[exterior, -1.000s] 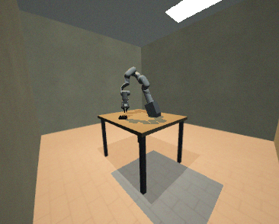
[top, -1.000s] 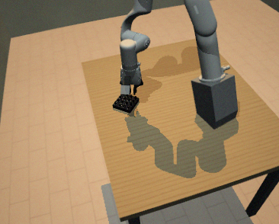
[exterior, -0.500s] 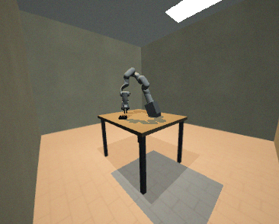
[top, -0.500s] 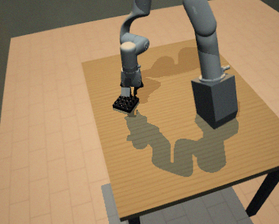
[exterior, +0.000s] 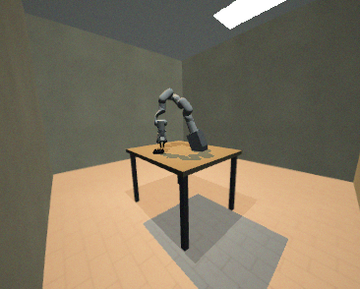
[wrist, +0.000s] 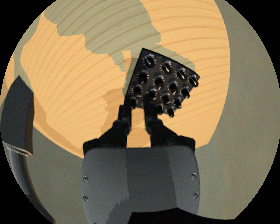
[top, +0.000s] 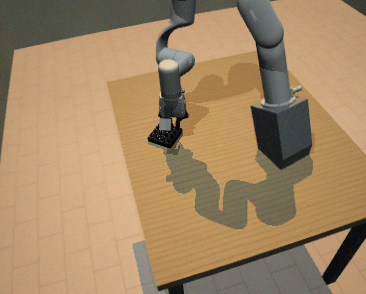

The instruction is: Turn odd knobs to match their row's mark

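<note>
A wooden worktop (top: 240, 200) (exterior: 184, 164) (wrist: 65, 100) on black legs stands on a tiled floor (top: 65, 175) (exterior: 98, 197) between grey-green walls (exterior: 113, 88), a bright ceiling panel (exterior: 248, 12) above. Near its left edge in the top view, toward the far left corner, sits the black knob box (top: 165, 142) (exterior: 158, 151) (wrist: 159, 80). The narrowly parted claw (top: 173, 125) (exterior: 161, 148) (wrist: 137, 102) hides some knobs; whether it grips one I cannot tell, and the printed names are too small to read.

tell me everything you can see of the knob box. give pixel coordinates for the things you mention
The knob box (top: 171, 145) (exterior: 158, 151) (wrist: 134, 86) is a small, black, squarish block with a flat top carrying a grid of round dark knobs with pale glints. It sits on the wooden table (top: 240, 210) (exterior: 184, 170) (wrist: 200, 30), near one edge. The gripper (top: 172, 121) (wrist: 137, 102) is over one side of it; whether they touch, I cannot tell. Marks and names are too small to read.
</note>
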`<state>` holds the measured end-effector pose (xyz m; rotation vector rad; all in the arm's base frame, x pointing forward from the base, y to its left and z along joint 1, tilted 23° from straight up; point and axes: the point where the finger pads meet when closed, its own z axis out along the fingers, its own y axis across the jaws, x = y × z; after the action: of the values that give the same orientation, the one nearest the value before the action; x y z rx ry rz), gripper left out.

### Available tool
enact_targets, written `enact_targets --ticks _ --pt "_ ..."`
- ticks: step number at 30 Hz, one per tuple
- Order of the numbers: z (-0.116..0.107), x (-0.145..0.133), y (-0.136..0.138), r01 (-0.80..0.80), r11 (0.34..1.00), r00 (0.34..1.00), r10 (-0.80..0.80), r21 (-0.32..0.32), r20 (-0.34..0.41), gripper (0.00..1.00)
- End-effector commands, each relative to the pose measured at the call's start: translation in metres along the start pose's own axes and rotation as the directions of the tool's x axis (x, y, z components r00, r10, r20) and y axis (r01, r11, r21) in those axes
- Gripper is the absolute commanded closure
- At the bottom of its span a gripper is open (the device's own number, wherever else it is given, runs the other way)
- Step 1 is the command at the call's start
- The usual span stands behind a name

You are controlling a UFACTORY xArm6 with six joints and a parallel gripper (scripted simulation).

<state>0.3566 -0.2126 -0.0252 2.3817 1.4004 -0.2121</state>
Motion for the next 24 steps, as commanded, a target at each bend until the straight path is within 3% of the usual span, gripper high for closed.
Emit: enact_targets --ticks 1,24 --pt "0.0042 0.0002 0.0011 0.000 1.000 1.000 0.000 -0.004 0.000 0.81" --pt "0.0114 0.0004 0.0009 0.000 1.000 1.000 0.000 -0.003 0.000 0.81"
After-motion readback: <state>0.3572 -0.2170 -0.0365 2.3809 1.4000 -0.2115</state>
